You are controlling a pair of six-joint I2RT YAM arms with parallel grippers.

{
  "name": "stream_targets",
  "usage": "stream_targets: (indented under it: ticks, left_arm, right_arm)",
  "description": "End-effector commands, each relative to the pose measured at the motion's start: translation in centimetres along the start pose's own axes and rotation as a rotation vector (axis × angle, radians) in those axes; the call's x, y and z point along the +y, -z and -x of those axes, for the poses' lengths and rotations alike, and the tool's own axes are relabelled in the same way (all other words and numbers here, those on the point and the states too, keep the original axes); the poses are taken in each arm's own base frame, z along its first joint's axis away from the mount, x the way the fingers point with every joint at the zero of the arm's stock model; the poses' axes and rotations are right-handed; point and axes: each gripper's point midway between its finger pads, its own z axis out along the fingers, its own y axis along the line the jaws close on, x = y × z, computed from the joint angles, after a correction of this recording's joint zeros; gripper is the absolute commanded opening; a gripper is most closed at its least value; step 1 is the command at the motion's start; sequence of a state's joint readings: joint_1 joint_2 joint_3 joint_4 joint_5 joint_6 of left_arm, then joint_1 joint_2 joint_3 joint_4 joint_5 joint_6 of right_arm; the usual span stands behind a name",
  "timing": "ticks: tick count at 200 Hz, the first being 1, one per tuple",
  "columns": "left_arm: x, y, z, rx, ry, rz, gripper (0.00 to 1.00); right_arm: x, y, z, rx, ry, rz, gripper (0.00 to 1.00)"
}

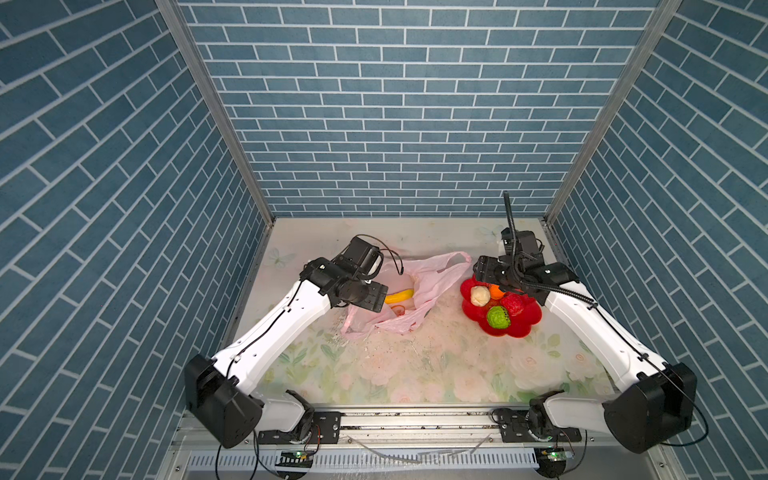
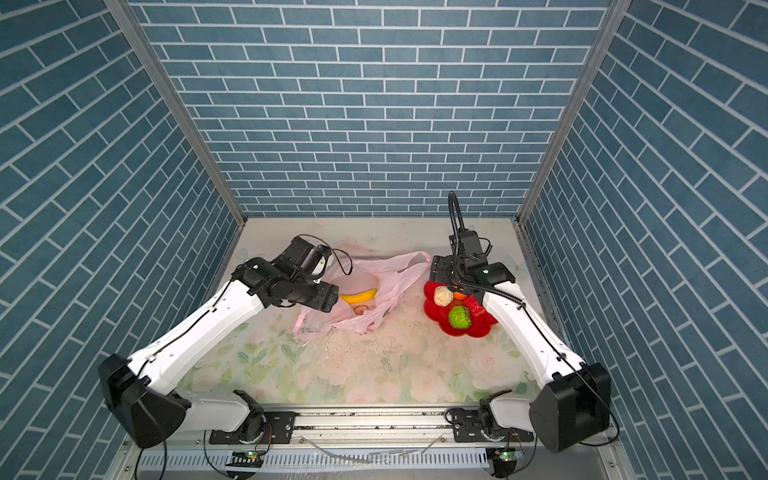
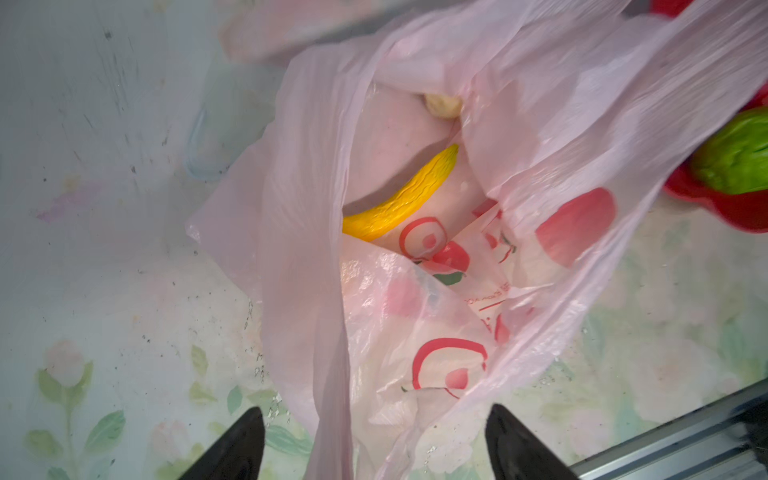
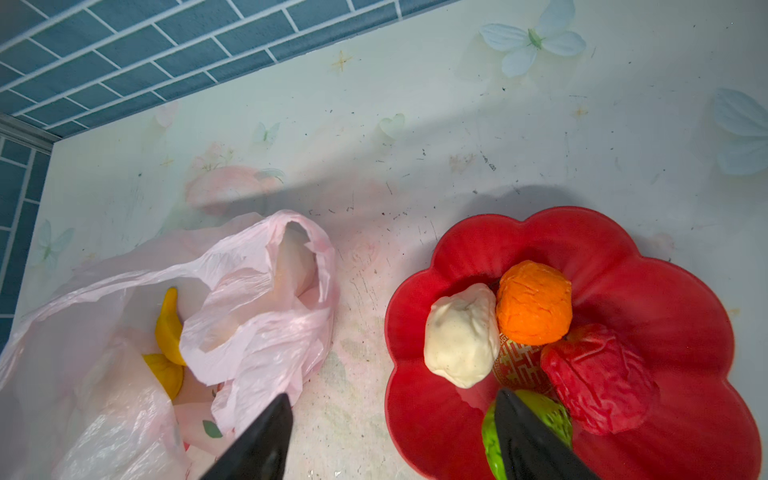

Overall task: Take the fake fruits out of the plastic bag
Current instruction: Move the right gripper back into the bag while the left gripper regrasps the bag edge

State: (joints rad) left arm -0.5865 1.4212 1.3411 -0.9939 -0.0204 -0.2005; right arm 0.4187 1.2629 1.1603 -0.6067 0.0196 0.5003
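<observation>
left pincer gapes astride the plastic bag, right pincer gapes empty above the plate rim.

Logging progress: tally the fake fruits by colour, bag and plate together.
Long yellow plastic bananas: 2
Beige lumpy plastic pieces: 2, one plated, one bagged
Small orange plastic piece: 1
Bumpy red plastic ball: 1
Bumpy green plastic ball: 1
Total: 7

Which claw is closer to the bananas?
Left. The left claw hangs over the open bag, close to the bananas lying inside. The right claw is over the red plate, beside the bag and farther away.
</observation>
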Motion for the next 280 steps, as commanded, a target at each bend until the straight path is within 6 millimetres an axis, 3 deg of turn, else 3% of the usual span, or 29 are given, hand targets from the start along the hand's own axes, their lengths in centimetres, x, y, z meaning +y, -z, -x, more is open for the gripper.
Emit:
stream_targets:
  ticks: [1,31,42,56,102,149,183,213,243,280]
  left_arm:
    - [1.1,-1.5,-0.1,0.064,-0.057,0.042,0.74]
    - [2.1,-4.2,0.4,0.095,-0.053,0.110,0.44]
    - [2.4,-4.6,0.4,0.088,-0.034,0.132,0.31]
    - [2.7,-4.6,0.3,0.063,0.008,0.148,0.22]
    - [2.3,-3.5,-0.9,-0.079,0.177,0.076,0.14]
    - [2.0,-3.1,-2.3,-0.172,0.284,0.006,0.12]
    - [1.3,-2.6,-2.9,-0.229,0.341,-0.068,0.12]
    - [1.1,-1.5,-3.2,-0.279,0.369,-0.108,0.11]
    - [0.9,-0.6,-3.5,-0.309,0.378,-0.143,0.11]
    - [0.5,-0.9,-4.5,-0.301,0.390,-0.175,0.11]
  right_arm:
    - [0.0,1.5,-1.6,0.012,-0.005,-0.007,0.77]
    - [2.4,2.7,-2.8,0.006,0.033,0.045,0.76]
    - [4.0,3.0,-3.5,0.010,0.056,0.081,0.75]
    - [6.7,3.2,-4.7,0.012,0.068,0.152,0.75]
    - [15.5,1.2,-6.5,0.032,0.063,0.320,0.65]
    - [21.5,-4.8,-9.2,0.164,0.071,0.365,0.54]
    - [23.2,-8.9,-10.4,0.197,0.096,0.307,0.48]
    - [23.0,-11.7,-10.6,0.192,0.109,0.226,0.45]
    - [22.5,-13.6,-10.7,0.196,0.138,0.141,0.44]
    - [21.3,-14.4,-10.8,0.201,0.154,0.058,0.46]
